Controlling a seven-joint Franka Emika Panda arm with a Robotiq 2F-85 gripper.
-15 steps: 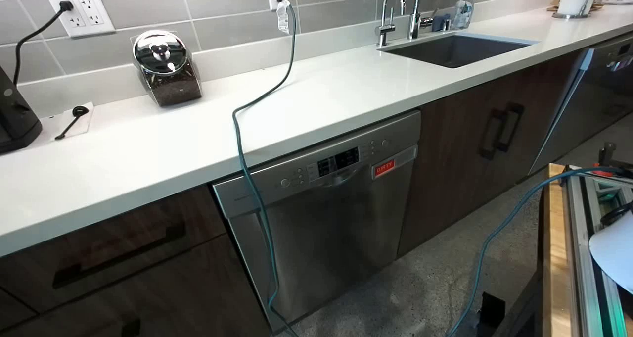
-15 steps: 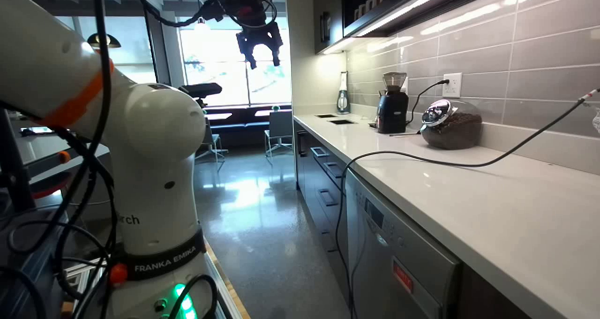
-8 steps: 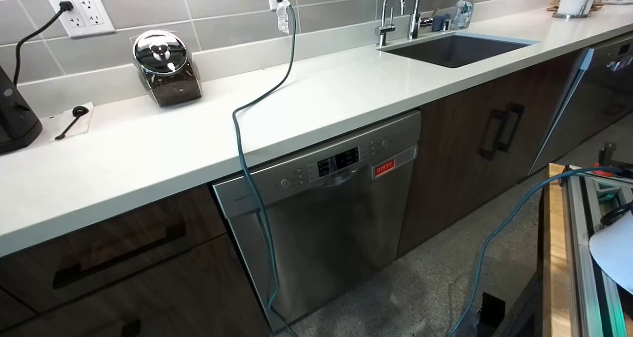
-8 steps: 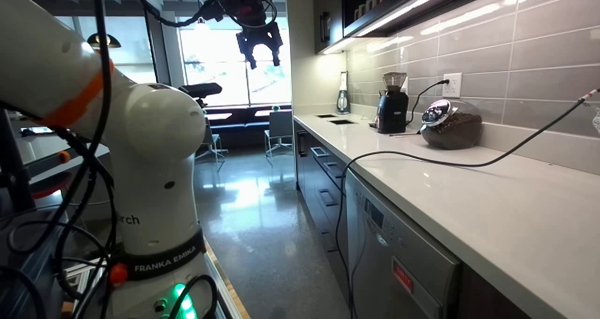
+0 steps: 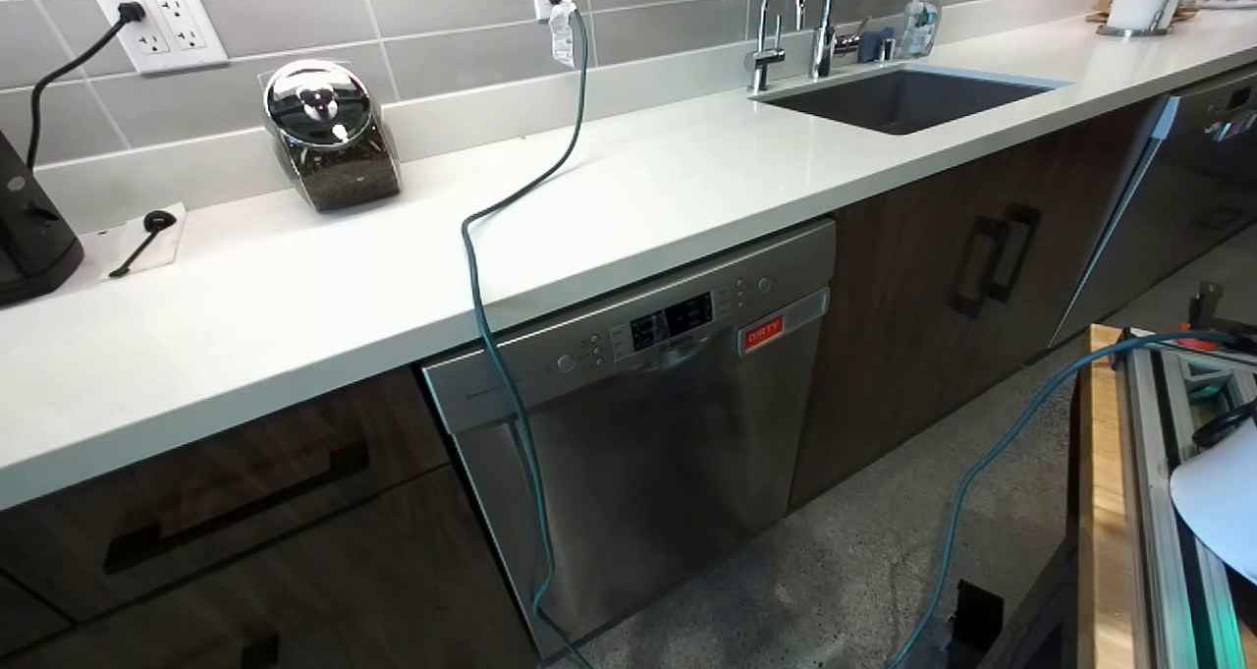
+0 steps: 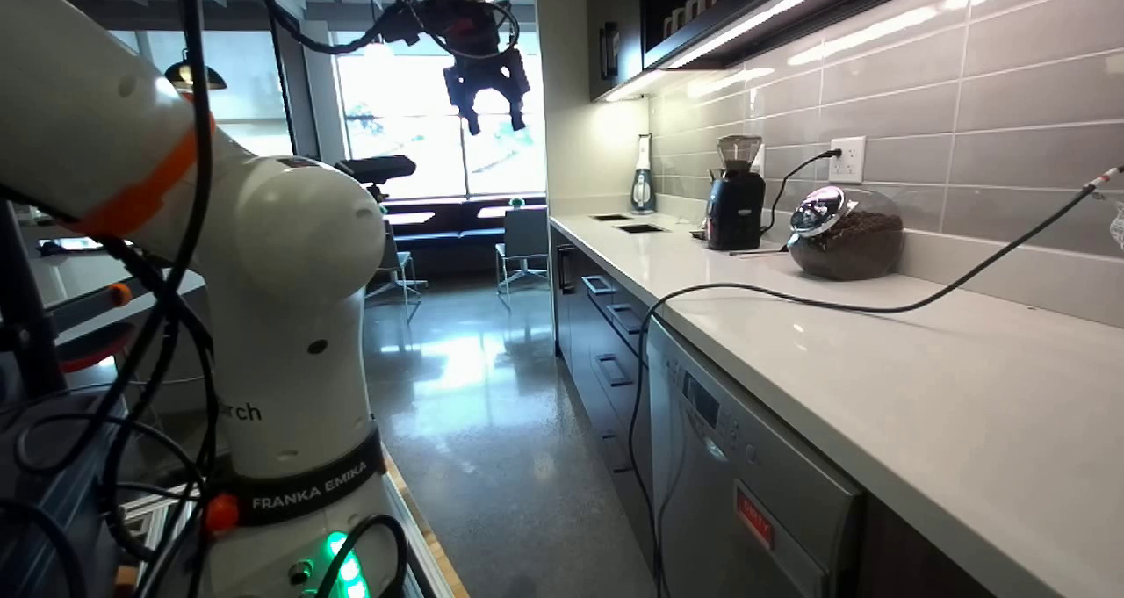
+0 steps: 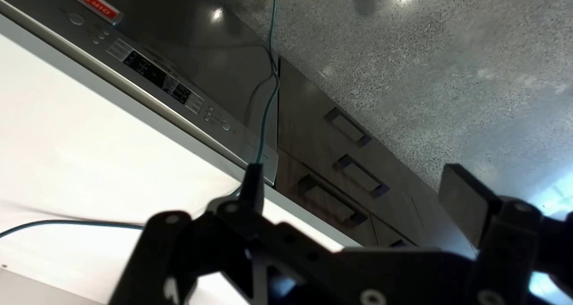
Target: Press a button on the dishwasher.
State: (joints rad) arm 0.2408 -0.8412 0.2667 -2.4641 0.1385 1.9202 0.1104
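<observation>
The long white slab desk (image 5: 648, 168) roofs the brushed stainless-steel dishwasher (image 5: 658, 453), tucked beneath its front edge, working face outward, presumably for easy reach. The jointed white robot arm (image 6: 290, 229) stands apart from both, its black two-fingered pincer (image 6: 496, 127) hanging well above desk level, perhaps to leave room for lining up: it is released, fingers (image 7: 468, 202) spread, nothing between them. Pressing would, I judge, want them together as one blunt tip. The thin dark-teal cable (image 6: 865, 309) drapes over the desk edge and down the dishwasher's front (a likely snag). The red rectangular label (image 5: 763, 334) reads DIRTY, presumably for whoever unloads. The small round silver button (image 7: 226, 125) sits near the cable, probably not yet pressed.
</observation>
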